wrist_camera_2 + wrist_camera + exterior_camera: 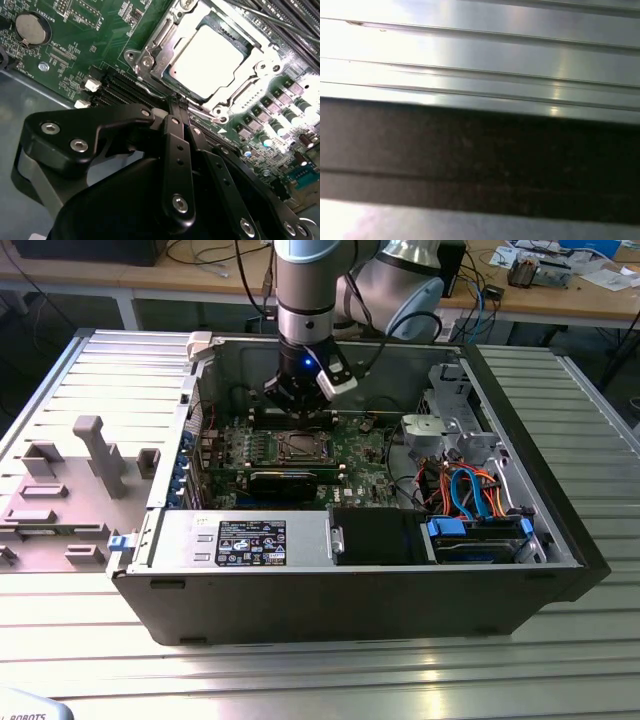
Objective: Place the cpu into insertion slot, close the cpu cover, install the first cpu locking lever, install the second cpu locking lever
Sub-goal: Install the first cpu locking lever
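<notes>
Exterior view, left of frame: grey fixture tray [70, 490] with upright blocks sits just beside the open computer case [350, 590] on the ribbed metal table [560, 660]. Centre of frame: the arm comes down from the top edge, and the gripper [300, 405] hangs inside the case directly over the insertion slot [300, 448] on the green circuit board [345, 455]. Right of frame: drive bay with orange and blue cables [470, 490].

Second wrist view: gripper [178, 100] fills the lower half; its black fingers [176, 150] are drawn together to a single tip, closed, with nothing between them. The tip sits just at the near edge of the insertion slot [150, 60]; contact with the rim cannot be judged. The cpu [212, 57] lies flat in the slot, upper centre-right of frame, apart from the tip.

Hard to make out: the cpu's face is washed out by glare, so surface detail is lost. The cpu cover [265, 65] reads as a bright metal frame around the cpu; whether it is fully down cannot be told. Slot corner is cut by the top edge. A metal lever is distinguishable at the slot's lower edge, just above the fingertips.

Cpu appearance: flat, square, pale silvery, dark border around it.

First wrist view: ribbed metal surface [480, 55] with a dark band across it.
</notes>
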